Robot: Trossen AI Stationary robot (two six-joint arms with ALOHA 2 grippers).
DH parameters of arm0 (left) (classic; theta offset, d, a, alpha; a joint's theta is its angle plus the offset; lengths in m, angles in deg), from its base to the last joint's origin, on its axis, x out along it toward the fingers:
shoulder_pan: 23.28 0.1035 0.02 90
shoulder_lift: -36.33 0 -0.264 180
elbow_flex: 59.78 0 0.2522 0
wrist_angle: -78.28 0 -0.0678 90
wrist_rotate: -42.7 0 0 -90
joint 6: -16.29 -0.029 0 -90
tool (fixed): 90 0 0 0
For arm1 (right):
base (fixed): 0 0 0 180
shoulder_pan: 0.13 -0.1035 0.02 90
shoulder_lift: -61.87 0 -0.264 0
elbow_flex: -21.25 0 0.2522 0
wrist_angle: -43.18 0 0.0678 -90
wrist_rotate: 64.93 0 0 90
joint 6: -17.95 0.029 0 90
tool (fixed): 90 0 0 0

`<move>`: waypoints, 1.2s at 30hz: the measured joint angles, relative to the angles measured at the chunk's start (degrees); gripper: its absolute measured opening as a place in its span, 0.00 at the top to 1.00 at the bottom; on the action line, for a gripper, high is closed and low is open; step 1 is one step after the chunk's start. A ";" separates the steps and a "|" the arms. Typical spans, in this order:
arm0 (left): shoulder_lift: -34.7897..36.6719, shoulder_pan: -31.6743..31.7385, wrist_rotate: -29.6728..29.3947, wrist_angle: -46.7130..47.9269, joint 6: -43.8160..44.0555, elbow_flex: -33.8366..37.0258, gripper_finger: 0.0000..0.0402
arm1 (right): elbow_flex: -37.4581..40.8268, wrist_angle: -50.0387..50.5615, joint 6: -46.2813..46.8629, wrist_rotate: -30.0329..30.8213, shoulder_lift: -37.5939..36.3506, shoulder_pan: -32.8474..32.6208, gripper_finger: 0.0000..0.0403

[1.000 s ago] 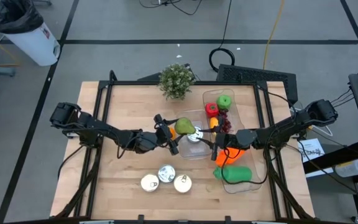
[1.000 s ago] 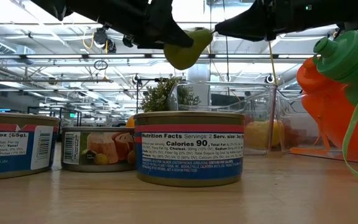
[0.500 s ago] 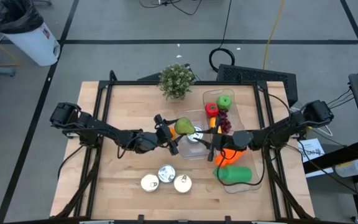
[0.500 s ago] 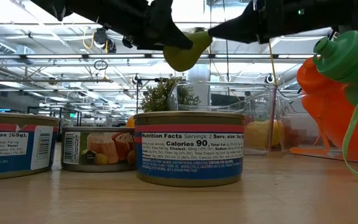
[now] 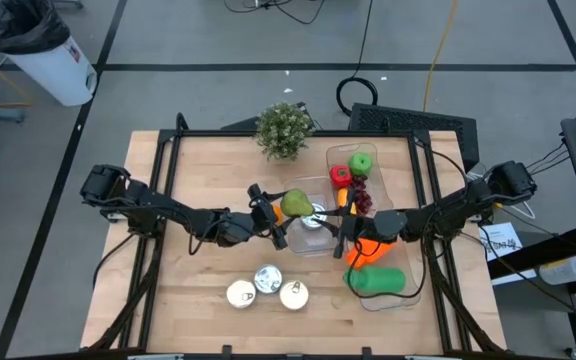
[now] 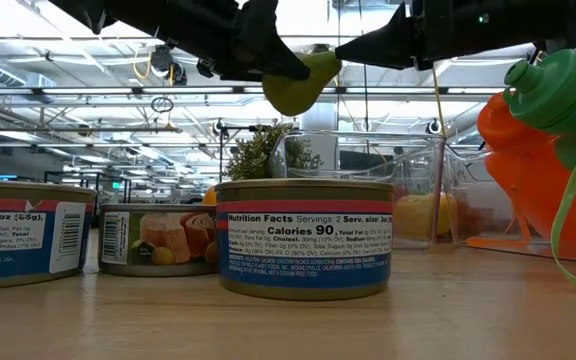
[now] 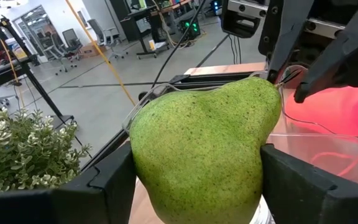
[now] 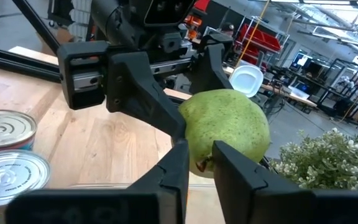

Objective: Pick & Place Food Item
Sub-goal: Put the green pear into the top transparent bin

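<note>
Bright, even indoor light; soft shadows, sharp only in places.
Ceiling strips glare white in the low view, leaving the arms overhead as dark silhouettes; the front can [image 6: 304, 238] is crisp, the bottles [image 6: 553, 150] at the edge blurred. The table [image 5: 198, 170] is evenly lit from above. In the wrist views the pear [image 7: 204, 155] is sharp, the room behind soft.

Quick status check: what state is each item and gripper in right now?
pear: held in the air over the clear tub
left gripper: shut on pear
right gripper: closing on pear's stem end
cans: four, upright, unopened
green bottle: lying in the tray
plant: upright
</note>
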 joint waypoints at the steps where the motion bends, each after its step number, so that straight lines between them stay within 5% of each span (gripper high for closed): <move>1: 0.00 0.00 0.01 0.00 0.00 0.00 0.32 | 0.00 0.00 0.00 0.00 0.00 0.00 0.87; 11: -0.04 0.00 0.86 0.46 -0.13 0.02 0.32 | 0.02 2.13 -0.42 0.61 -0.09 0.00 0.99; 18: 0.56 -0.41 1.36 -0.01 -0.10 0.02 0.13 | 0.09 4.19 -0.92 1.38 -1.70 -0.02 0.99; 24: 6.58 -4.44 0.39 2.57 -4.58 0.00 0.02 | 0.11 12.13 1.54 3.56 -10.66 -1.25 1.00; 30: 11.45 -7.34 -0.22 9.04 -7.11 -0.06 0.03 | -0.32 24.67 7.35 5.76 -21.91 -1.19 1.00; 36: 13.00 -6.73 -3.14 14.08 -3.22 -0.02 0.05 | -12.02 57.65 17.65 8.62 -27.87 2.63 1.00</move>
